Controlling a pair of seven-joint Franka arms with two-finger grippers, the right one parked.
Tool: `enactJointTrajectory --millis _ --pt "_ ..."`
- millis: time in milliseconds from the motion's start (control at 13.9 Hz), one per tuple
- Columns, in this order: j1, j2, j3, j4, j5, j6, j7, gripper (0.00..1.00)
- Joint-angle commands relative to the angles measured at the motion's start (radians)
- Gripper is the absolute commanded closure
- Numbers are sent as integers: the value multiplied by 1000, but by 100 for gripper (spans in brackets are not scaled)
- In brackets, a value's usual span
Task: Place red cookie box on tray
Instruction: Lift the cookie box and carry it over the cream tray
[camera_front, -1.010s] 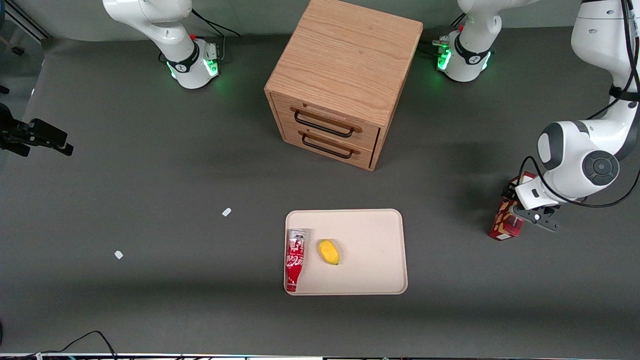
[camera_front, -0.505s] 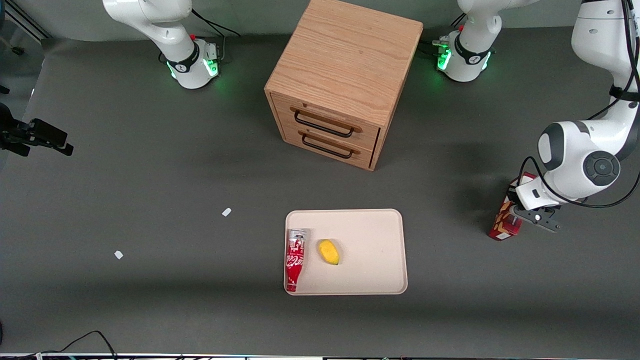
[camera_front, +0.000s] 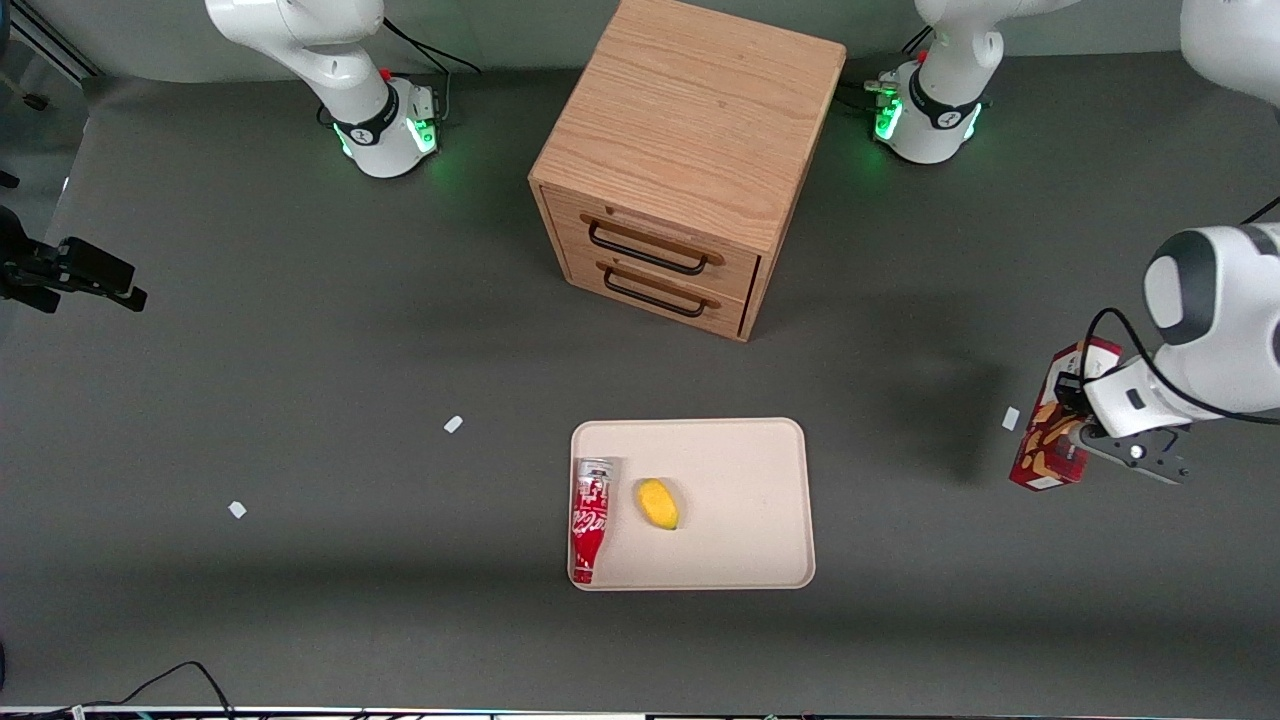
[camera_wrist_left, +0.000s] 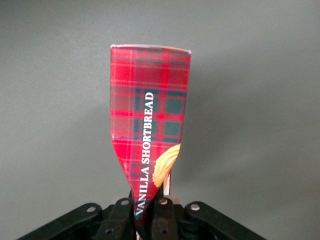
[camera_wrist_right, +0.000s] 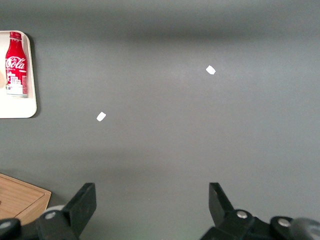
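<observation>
The red cookie box (camera_front: 1052, 425), a slim dark-red plaid carton with cookie pictures, hangs above the grey table toward the working arm's end, well apart from the tray. My left gripper (camera_front: 1085, 432) is shut on it. In the left wrist view the box (camera_wrist_left: 150, 125) reads "VANILLA SHORTBREAD" and its near end is pinched between the black fingers (camera_wrist_left: 117, 220) of the gripper (camera_wrist_left: 144, 216). The beige tray (camera_front: 745, 470) lies nearer the front camera than the wooden drawer cabinet.
A red soda bottle (camera_front: 590, 518) and a yellow fruit (camera_front: 658, 503) lie in the tray. The wooden cabinet (camera_front: 685, 160) with two drawers stands at the table's middle. Small white scraps (camera_front: 1010, 418) (camera_front: 453, 424) (camera_front: 237, 510) dot the mat.
My gripper has lifted the cookie box off the table and carried it a little farther toward the working arm's end. A white scrap shows where the box stood.
</observation>
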Motion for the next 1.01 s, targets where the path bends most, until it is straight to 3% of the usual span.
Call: enactJointTrajectory --millis 0,433,722,938 --pt "-31 -24 -30 75 -22 -120 -119 100" --pt "-106 62 -154 342 -24 -297 -446 100" --pt "-188 195 -202 438 -25 -274 -642 100" --pt "-242 293 -202 483 -25 -159 -710 100"
